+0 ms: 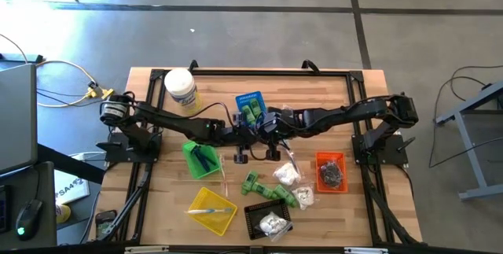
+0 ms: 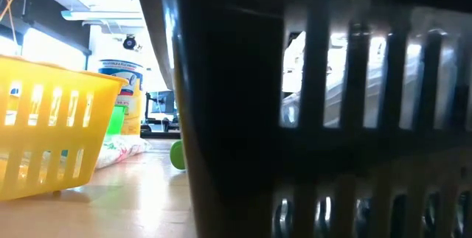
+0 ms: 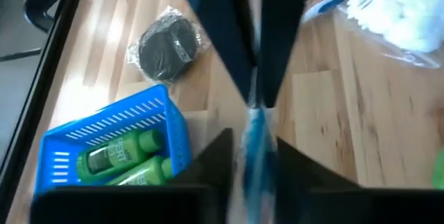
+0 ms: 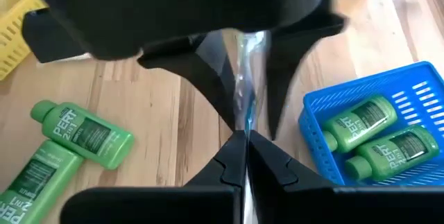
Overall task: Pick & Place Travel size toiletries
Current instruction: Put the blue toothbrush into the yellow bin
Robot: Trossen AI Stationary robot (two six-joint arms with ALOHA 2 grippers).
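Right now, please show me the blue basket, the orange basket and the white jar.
blue basket (image 4: pixel 416 89), right wrist view, on its mesh wall.
orange basket (image 1: pixel 318 158), high view, on its rim corner.
white jar (image 1: pixel 180 84), high view, on its lid.

The right hand (image 4: pixel 244 156) is pinching a clear-wrapped stick (image 4: pixel 244 78) opposite the left hand (image 4: pixel 239 116), between green bottles (image 4: pixel 66 148) and a blue basket (image 4: pixel 316 137).
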